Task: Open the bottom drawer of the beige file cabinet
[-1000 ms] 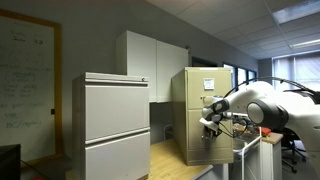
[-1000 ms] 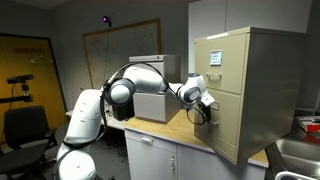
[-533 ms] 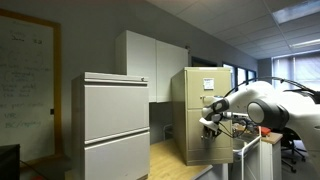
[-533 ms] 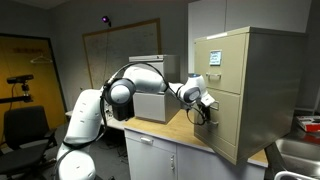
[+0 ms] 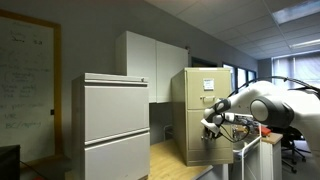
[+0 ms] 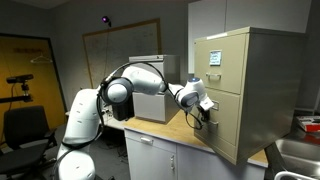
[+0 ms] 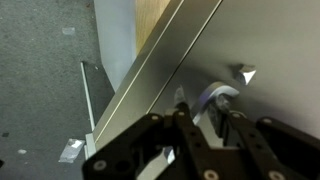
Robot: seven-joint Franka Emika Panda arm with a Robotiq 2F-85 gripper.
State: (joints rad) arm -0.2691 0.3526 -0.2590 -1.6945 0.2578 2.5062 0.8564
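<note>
Now the black two-fingered gripper [image 6: 203,110] sits about as high against the cabinet front as it did a second ago, and the white arm's elbow has hardly moved; in both exterior views any shift is small. The tall tan-beige metal file cabinet [image 6: 250,80] stands at one end of the pale wooden tabletop [image 6: 180,128], its lower front corner close to the tabletop's front edge, and nothing about it has moved. The bottom drawer [image 6: 228,125], the lower tan front of the two, looks as flush with the cabinet as before, so I judge the pull not yet begun.

In the wrist view the gripper [image 7: 205,120] has its fingers [image 7: 180,108] reaching either side of the drawer's small curved metal handle [image 7: 218,97], with a small metal latch knob [image 7: 243,73] just beyond. Whether the claw is clenched on that handle or merely straddling it, I cannot tell; the contact is too dim.

The claw's placement probably means the arm has settled onto the right handle, leaving a pull straight out from the cabinet front to come.
</note>
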